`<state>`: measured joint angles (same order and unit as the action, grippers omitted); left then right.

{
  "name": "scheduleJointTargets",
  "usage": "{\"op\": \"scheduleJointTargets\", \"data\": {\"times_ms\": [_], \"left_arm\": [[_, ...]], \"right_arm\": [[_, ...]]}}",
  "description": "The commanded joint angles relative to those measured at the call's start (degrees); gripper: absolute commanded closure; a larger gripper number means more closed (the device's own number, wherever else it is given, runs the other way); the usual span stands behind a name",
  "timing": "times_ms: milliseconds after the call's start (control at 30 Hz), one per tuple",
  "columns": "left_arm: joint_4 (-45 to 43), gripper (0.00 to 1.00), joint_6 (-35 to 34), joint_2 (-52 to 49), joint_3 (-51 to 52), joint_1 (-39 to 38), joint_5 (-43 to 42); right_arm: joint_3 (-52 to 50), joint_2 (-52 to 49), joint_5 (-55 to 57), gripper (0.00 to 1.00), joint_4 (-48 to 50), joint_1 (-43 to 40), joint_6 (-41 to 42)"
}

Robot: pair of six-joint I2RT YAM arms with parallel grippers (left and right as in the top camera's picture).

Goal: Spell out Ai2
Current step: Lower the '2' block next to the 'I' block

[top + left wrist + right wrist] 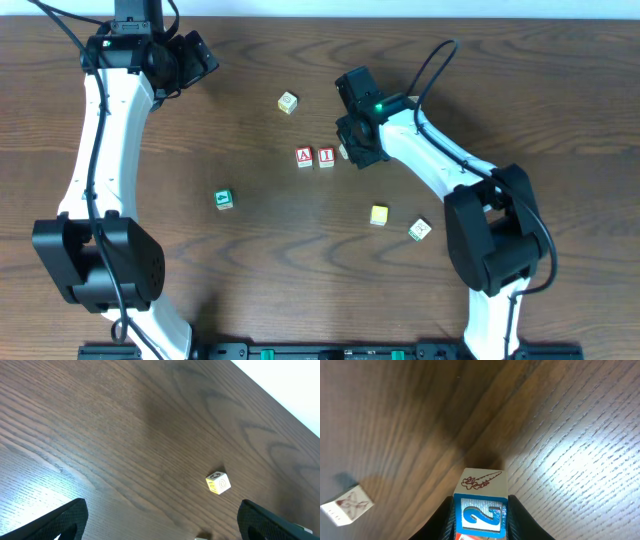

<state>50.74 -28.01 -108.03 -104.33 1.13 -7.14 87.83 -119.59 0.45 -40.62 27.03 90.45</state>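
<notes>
A red "A" block (304,157) and a red "I" block (326,156) sit side by side at the table's middle. My right gripper (352,148) is just right of the "I" block and is shut on a block with a blue "2" (480,512). That block's edge shows in the overhead view (343,151), held low over the wood. In the right wrist view the fingers (481,522) clamp its two sides. My left gripper (195,55) is open and empty at the far left; its two fingertips (165,527) are spread wide above bare wood.
A yellowish block (288,102) lies behind the row; it also shows in the left wrist view (218,483). A green block (223,200) lies front left. A yellow block (379,215) and a white block (420,230) lie front right. Another white block (347,505) lies behind and right of the held one.
</notes>
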Motion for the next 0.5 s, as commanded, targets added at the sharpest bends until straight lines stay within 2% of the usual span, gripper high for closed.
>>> {"op": "scheduleJointTargets", "data": {"times_ms": [0,367,433,467], "left_arm": [[0.24,0.03,1.2,-0.44,0.09,0.31,0.02],[0.2,0.03,1.2,-0.44,0.09,0.31,0.02],[0.2,0.03,1.2,-0.44,0.09,0.31,0.02],[0.2,0.03,1.2,-0.44,0.09,0.31,0.02]], "right_arm": [[0.72,-2.05,0.81,0.98,-0.07,0.72,0.81],[0.72,-2.08,1.27,0.98,1.55,0.7,0.79],[0.72,-2.1,1.27,0.95,1.6,0.7,0.79],[0.72,-2.1,1.27,0.9,1.64,0.7,0.79]]}}
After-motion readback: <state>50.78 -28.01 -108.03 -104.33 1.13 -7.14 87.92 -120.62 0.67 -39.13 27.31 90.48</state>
